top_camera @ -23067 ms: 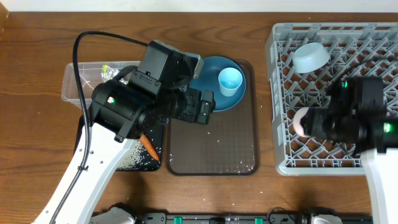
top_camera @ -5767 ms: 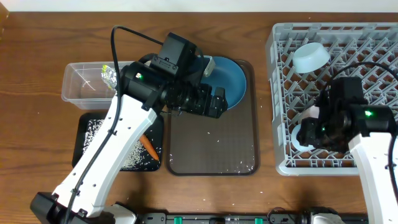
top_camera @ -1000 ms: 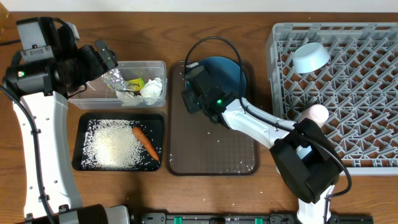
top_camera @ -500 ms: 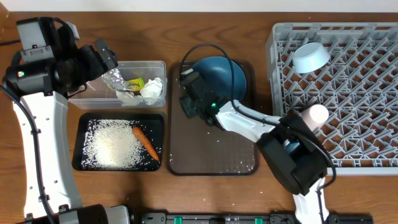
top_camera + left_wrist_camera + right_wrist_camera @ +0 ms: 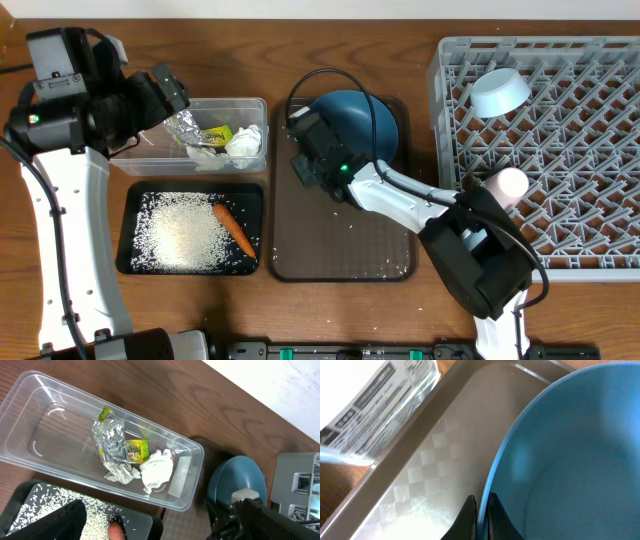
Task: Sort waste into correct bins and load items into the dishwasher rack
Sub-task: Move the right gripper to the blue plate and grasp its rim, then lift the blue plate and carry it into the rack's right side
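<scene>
A dark-blue plate (image 5: 365, 120) (image 5: 237, 480) lies at the back of the brown serving tray (image 5: 340, 235). My right gripper (image 5: 303, 140) (image 5: 481, 510) is shut on the plate's left rim (image 5: 545, 460), one finger on each side. Off to the left, the left gripper (image 5: 165, 90) (image 5: 157, 512) hangs open over the clear tub (image 5: 190, 165) (image 5: 30, 462), holding nothing. Inside the tub lie silver foil (image 5: 183, 125) (image 5: 112, 440), a yellow-green wrapper (image 5: 218, 135) (image 5: 136, 451) and white tissue (image 5: 243, 145) (image 5: 157, 467). Rice (image 5: 180, 230) and a carrot (image 5: 232, 228) lie in the black tray (image 5: 128, 205).
At the right stands the grey dishwasher rack (image 5: 600, 200), holding a pale-blue bowl (image 5: 500, 92) at its back left and a pale-pink cup (image 5: 507, 183) at its left edge. A few rice grains dot the brown tray. The right arm stretches across the table from the front right.
My right gripper has closed onto the plate's left rim. The left arm has moved to the left.
</scene>
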`<control>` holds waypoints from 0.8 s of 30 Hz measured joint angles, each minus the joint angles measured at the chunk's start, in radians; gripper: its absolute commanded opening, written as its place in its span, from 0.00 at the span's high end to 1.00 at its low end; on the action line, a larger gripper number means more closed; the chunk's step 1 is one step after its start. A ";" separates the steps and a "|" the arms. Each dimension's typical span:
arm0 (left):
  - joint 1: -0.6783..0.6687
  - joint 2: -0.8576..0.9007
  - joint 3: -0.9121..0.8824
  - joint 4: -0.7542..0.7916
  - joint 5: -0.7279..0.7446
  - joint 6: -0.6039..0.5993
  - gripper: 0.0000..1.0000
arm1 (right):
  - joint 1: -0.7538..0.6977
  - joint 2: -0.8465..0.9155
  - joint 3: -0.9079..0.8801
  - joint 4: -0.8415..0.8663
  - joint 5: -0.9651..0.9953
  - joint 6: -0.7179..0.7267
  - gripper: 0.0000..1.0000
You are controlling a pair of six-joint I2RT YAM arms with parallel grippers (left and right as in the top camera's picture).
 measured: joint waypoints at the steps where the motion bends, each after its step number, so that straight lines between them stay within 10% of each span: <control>1: 0.000 0.000 0.000 0.000 0.000 0.000 0.01 | 0.000 -0.005 0.000 -0.009 -0.006 0.000 0.99; 16: 0.000 0.000 0.000 0.000 0.000 0.000 0.01 | -0.047 -0.564 -0.008 -0.167 -0.352 0.127 0.99; 24: 0.000 0.000 0.000 0.000 0.000 0.000 0.01 | -0.509 -0.917 -0.007 -0.288 -0.710 0.213 0.99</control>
